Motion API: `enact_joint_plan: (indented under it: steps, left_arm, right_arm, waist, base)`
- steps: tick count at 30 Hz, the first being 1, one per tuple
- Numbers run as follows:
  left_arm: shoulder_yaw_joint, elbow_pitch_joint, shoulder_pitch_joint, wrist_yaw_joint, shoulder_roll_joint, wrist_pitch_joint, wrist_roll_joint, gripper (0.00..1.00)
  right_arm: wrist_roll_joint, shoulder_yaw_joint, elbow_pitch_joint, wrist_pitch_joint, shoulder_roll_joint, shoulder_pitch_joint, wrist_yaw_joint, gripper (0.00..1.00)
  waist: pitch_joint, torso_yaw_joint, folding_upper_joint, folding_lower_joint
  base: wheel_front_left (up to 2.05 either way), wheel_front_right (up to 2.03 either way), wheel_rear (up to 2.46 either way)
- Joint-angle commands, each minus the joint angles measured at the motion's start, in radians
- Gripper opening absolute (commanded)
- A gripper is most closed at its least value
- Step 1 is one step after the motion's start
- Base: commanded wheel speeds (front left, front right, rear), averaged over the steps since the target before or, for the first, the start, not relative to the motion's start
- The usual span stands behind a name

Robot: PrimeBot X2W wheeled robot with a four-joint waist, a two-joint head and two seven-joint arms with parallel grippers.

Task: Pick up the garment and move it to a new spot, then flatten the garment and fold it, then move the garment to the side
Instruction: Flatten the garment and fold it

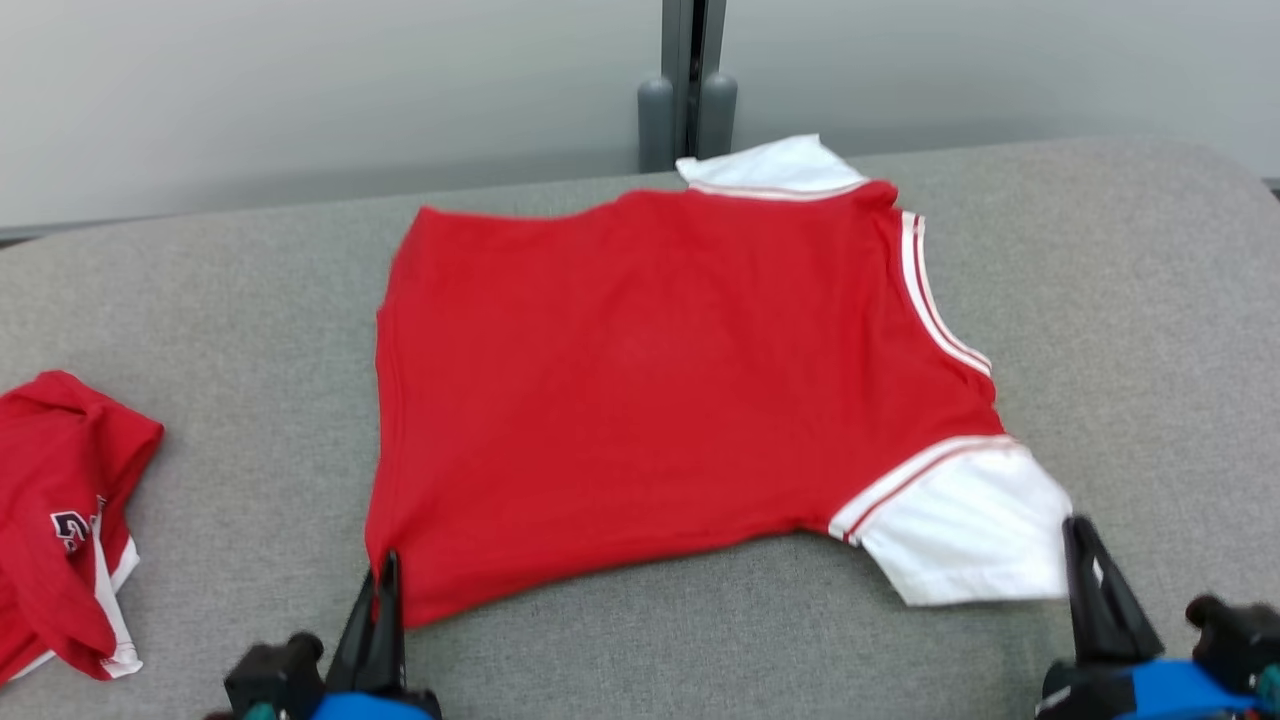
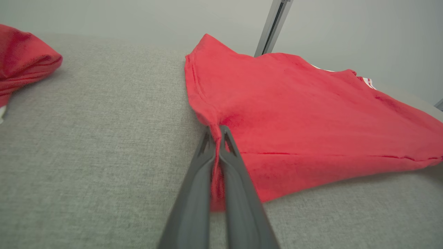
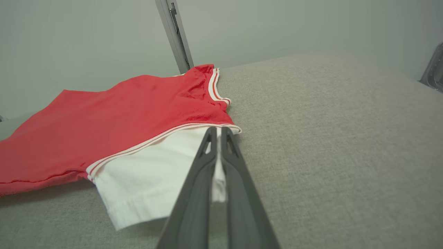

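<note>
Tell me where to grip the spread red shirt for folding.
Its near edge, from the robot's side: the red shirt lies flat, with hem corner and white sleeve nearest. The left gripper and right gripper are shut there.

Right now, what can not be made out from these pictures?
- Second red garment: head view, cut off by the left edge; its print is folded, unreadable.
- Underside of spread shirt: all views, hidden by its own cloth.
- Right gripper: head view, blurred, base cut by the bottom edge.
- Left gripper: left wrist view, its jaws cover how much shirt they pinch.
</note>
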Motion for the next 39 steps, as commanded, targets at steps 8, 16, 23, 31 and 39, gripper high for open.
enact_joint_plan:
  steps: [8, 16, 23, 31, 39]
  left_arm:
    - [-0.003, -0.051, 0.156, 0.014, 0.000, -0.003, -0.001, 0.00]
    - [-0.020, -0.134, 0.202, 0.020, 0.000, -0.003, 0.023, 0.00]
    - [-0.046, -0.096, 0.076, 0.049, 0.000, -0.003, -0.018, 0.00]
    - [-0.079, -0.038, -0.090, 0.091, 0.000, -0.003, -0.038, 0.00]
    - [-0.082, 0.037, -0.211, 0.142, 0.000, -0.003, -0.047, 0.00]
  right_arm:
    - [0.005, -0.004, 0.000, -0.001, 0.001, 0.184, 0.000, 0.00]
    - [0.016, -0.032, -0.050, -0.001, 0.018, 0.220, 0.000, 0.00]
    - [0.030, -0.028, -0.036, -0.001, 0.029, 0.067, 0.000, 0.00]
    - [0.013, 0.017, 0.068, -0.001, -0.001, -0.181, 0.000, 0.00]
    - [-0.003, 0.033, 0.219, -0.001, -0.040, -0.388, 0.000, 0.00]
  waist:
    - [-0.111, 0.007, 0.0000, 0.0003]
    - [-0.140, 0.021, 0.0000, 0.0003]
    - [-0.083, 0.025, 0.0000, 0.0003]
    - [0.014, 0.031, 0.0000, 0.0003]
    - [0.094, 0.054, 0.0000, 0.0003]
  base:
    - [0.00, 0.00, 0.00]
    - [0.00, 0.00, 0.00]
    - [0.00, 0.00, 0.00]
    - [0.00, 0.00, 0.00]
    - [0.00, 0.00, 0.00]
